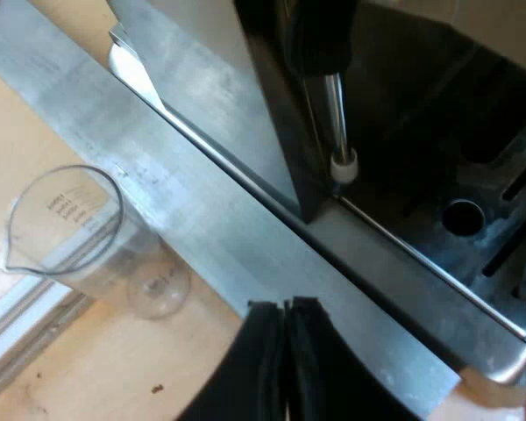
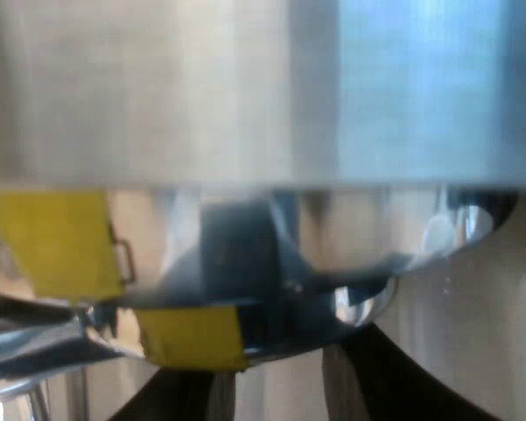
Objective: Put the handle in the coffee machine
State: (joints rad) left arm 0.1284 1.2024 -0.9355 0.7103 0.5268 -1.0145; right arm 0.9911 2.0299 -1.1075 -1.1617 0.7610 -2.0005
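- Ahead of the left gripper (image 1: 285, 309), the espresso machine (image 1: 237, 114) and its steam wand (image 1: 337, 123) block the way.
- Beside that gripper, a measuring glass (image 1: 79, 232) stands on the table (image 1: 114, 377), with a flat metal strip right beside it.
- A rounded chrome part (image 2: 333, 246) sits just ahead of the right gripper (image 2: 280, 386).

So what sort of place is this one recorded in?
Probably a coffee-making bench: an espresso machine with its steam wand and drip tray, and a measuring glass standing on a wooden tabletop.

clear measuring glass (image 1: 70, 232) with dark markings — silver-and-black espresso machine (image 1: 210, 96), yellow patches (image 2: 53, 241)
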